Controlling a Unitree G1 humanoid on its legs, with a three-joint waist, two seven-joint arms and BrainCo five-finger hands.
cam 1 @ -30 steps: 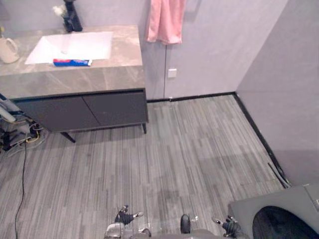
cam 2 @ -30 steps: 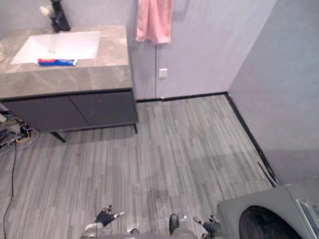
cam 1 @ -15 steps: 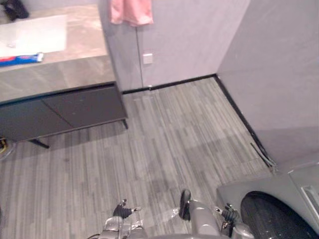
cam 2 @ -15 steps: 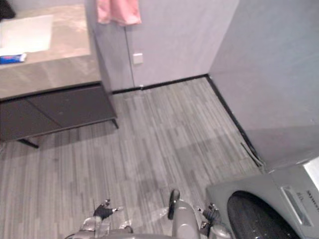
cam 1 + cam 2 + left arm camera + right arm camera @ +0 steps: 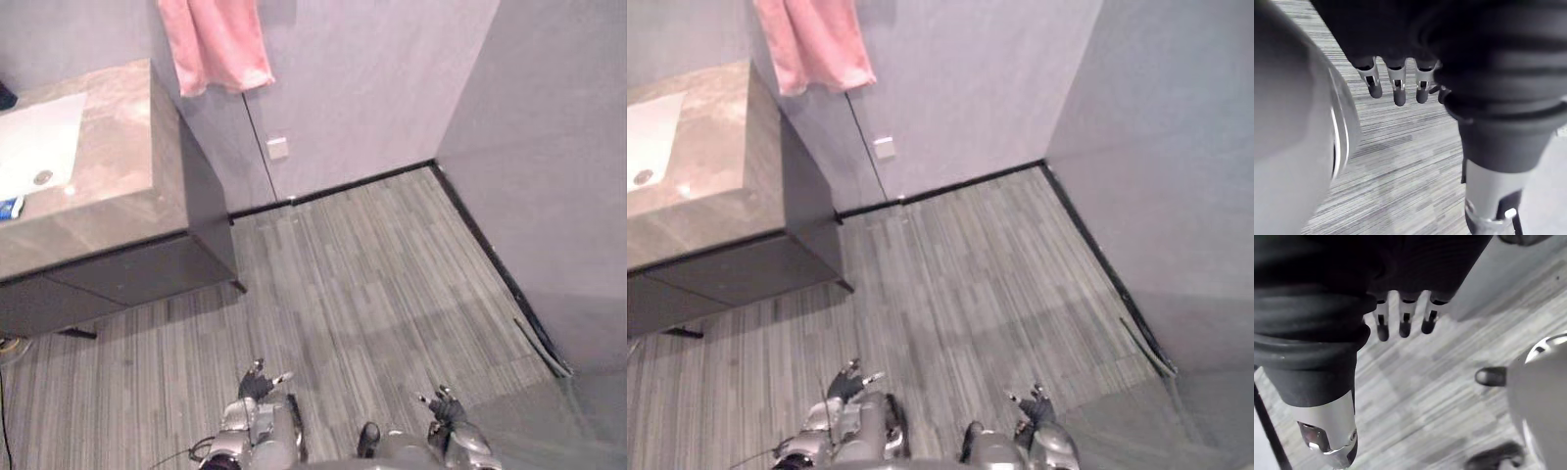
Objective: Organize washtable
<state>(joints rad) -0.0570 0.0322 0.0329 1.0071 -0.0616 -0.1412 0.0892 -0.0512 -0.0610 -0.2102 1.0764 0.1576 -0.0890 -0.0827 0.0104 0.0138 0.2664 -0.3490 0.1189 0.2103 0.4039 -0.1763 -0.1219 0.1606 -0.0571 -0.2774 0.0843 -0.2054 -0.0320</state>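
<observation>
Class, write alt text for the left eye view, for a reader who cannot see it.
The robot's left hand and right hand hang open and empty low over a grey striped floor. At the left stands a dark-fronted washtable with a grey stone top and a white sink basin; a pink towel hangs on the wall beside it.

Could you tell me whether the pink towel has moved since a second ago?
No. The towel hangs above the wall socket, as before; the camera turned.
</observation>
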